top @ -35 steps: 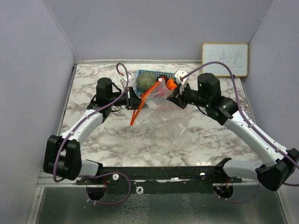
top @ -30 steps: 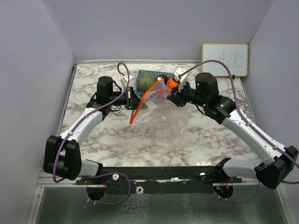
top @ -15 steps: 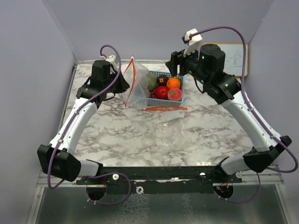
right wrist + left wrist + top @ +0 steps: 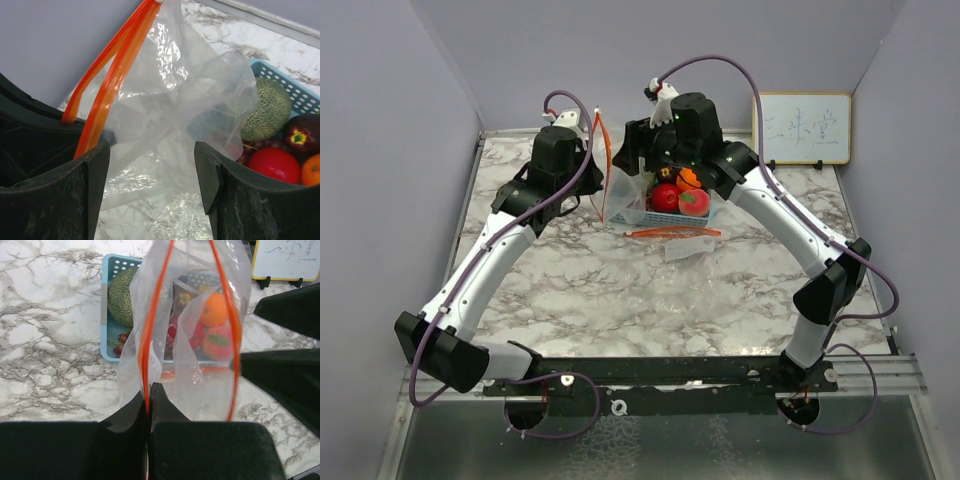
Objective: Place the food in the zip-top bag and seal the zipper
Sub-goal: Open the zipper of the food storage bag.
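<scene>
My left gripper [image 4: 149,387] is shut on one orange zipper edge [image 4: 150,340] of the clear zip-top bag [image 4: 200,365]. The bag [image 4: 616,190] hangs mouth-up, just left of the blue basket [image 4: 710,208]. The right gripper [image 4: 152,155] stands open close against the bag [image 4: 170,100], with its fingertips just short of the plastic; from above it [image 4: 632,160] is right of the bag. The food lies in the basket: a grey-green melon [image 4: 267,107], a red apple [image 4: 270,162], a dark purple fruit [image 4: 302,132] and an orange [image 4: 216,310].
An orange strip [image 4: 672,232] with crumpled clear plastic [image 4: 685,247] lies on the marble table in front of the basket. A small whiteboard [image 4: 801,128] leans on the back right wall. Purple walls close in the left, back and right.
The left gripper has lifted the bag off the table and holds it hanging left of the basket. The right gripper has opened, risen and swung left to the bag.
</scene>
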You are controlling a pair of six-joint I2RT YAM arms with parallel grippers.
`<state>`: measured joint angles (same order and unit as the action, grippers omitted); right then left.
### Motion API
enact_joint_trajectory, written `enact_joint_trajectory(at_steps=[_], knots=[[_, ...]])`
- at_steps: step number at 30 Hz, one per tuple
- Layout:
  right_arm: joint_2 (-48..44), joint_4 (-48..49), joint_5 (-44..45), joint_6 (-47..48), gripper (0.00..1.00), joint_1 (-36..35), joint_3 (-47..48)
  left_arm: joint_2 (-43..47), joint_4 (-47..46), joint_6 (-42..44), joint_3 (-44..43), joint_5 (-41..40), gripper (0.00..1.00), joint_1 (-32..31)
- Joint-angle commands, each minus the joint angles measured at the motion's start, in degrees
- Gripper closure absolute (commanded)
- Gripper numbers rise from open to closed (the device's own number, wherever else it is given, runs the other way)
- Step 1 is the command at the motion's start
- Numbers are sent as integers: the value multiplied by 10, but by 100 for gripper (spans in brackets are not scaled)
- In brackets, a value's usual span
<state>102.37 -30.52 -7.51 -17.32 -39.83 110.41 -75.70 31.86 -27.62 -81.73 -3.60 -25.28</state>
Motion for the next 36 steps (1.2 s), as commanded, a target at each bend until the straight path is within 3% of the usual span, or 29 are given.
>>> enact_joint_trajectory(at_steps=[1, 10, 16, 21, 31, 36], knots=[[-5, 8, -41, -32, 31, -7, 26, -6, 3, -5, -12, -34, 100, -6], [-24, 6, 0, -32, 32, -24, 20, -10, 9, -2, 1, -55, 100, -13], [31, -40, 3, -42, 32, -30, 101, -7, 5, -7, -6, -51, 100, -20], [66, -97, 99, -32, 33, -40, 152, 3, 4, -13, -16, -53, 100, -24], [57, -143, 238, 17, 33, -40, 71, 63, 49, 15, -45, -166, 100, -24], [35, -112, 266, 38, 49, -39, 8, 95, 83, 27, -42, -263, 100, -24]])
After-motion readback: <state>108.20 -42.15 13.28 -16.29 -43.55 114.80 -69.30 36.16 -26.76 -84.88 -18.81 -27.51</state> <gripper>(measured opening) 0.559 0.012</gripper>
